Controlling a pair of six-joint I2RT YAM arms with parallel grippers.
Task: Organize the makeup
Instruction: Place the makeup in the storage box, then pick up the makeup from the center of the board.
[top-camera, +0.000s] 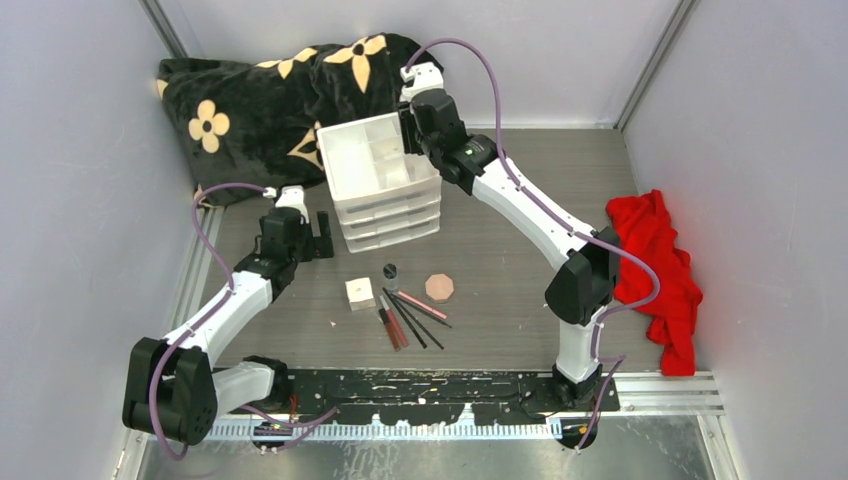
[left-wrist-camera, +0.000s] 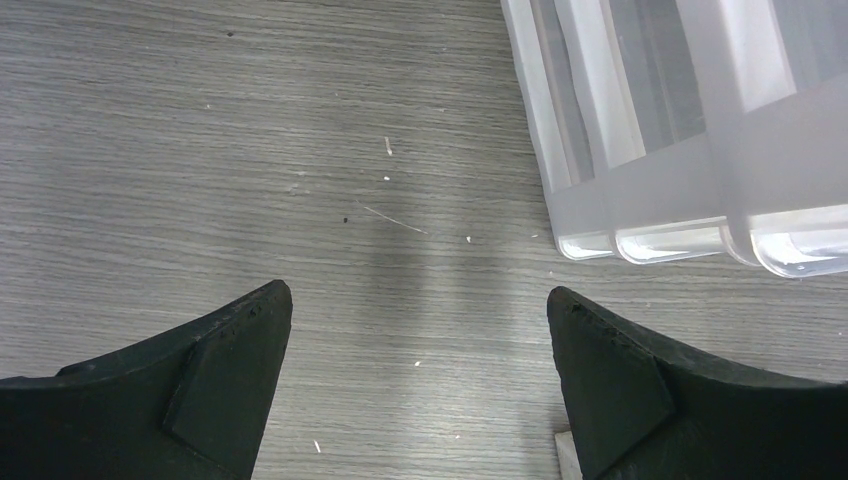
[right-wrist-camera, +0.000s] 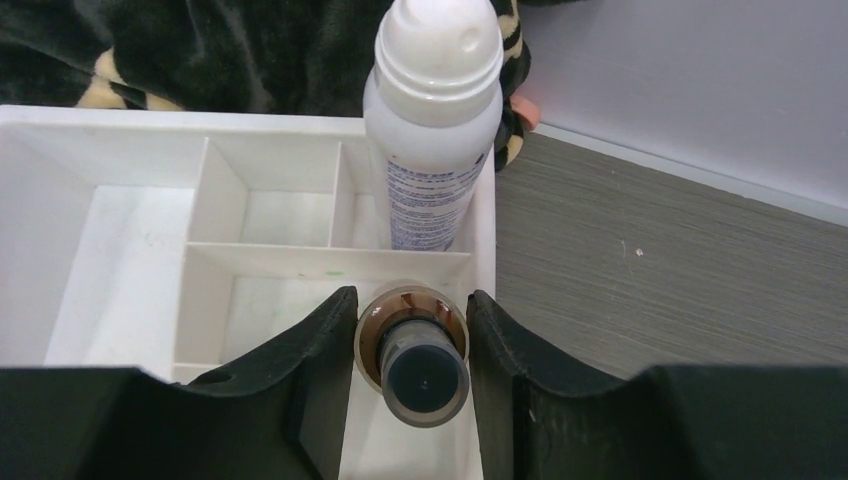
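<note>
The right hand (right-wrist-camera: 412, 297) grips the tan dark-capped bottle (right-wrist-camera: 420, 370) between its two fingers, cap toward the wrist camera, in the near compartment by the right wall of the divided tray (right-wrist-camera: 200, 115). Whether the bottle touches the tray floor cannot be told. Just behind it, the white bottle (right-wrist-camera: 435, 120) stands upright in the back corner compartment. The other compartments in view hold nothing.

The left hand (left-wrist-camera: 418, 293) hangs wide open above the bare tabletop (left-wrist-camera: 200, 150), beside the drawer unit (left-wrist-camera: 680, 180).

On the tabletop in front of the unit lie the white square box (top-camera: 360, 293), the pink octagonal compact (top-camera: 440, 288), the red and pink tubes (top-camera: 392, 325) and the black pencils (top-camera: 420, 322).
</note>
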